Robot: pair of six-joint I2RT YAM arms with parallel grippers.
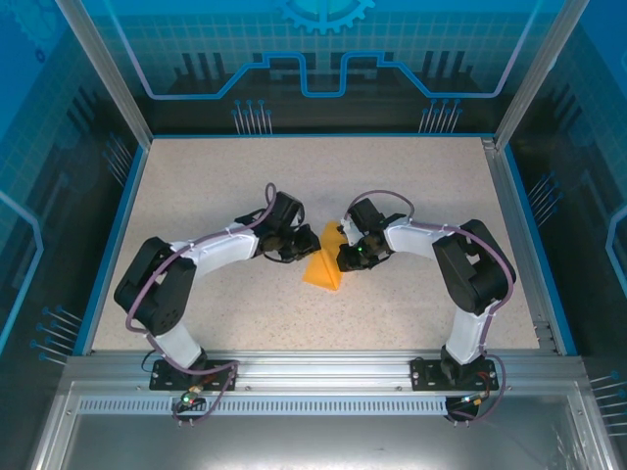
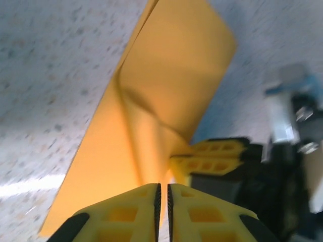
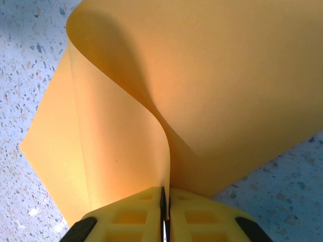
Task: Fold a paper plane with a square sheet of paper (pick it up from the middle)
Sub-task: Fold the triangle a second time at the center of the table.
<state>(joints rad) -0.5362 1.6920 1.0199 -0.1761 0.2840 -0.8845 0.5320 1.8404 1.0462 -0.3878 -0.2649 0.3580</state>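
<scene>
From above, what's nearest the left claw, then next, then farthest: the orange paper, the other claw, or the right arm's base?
1. The orange paper, pinched in the left gripper, at centre.
2. The right gripper, just across the paper.
3. The right arm's base, at the near right edge.

No legible text, seemingly.

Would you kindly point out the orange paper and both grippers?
sheet of paper (image 1: 323, 269): top external view, its flat middle.
left gripper (image 2: 163, 187): left wrist view, between its fingertips.
right gripper (image 3: 165, 190): right wrist view, between its fingertips.
</scene>
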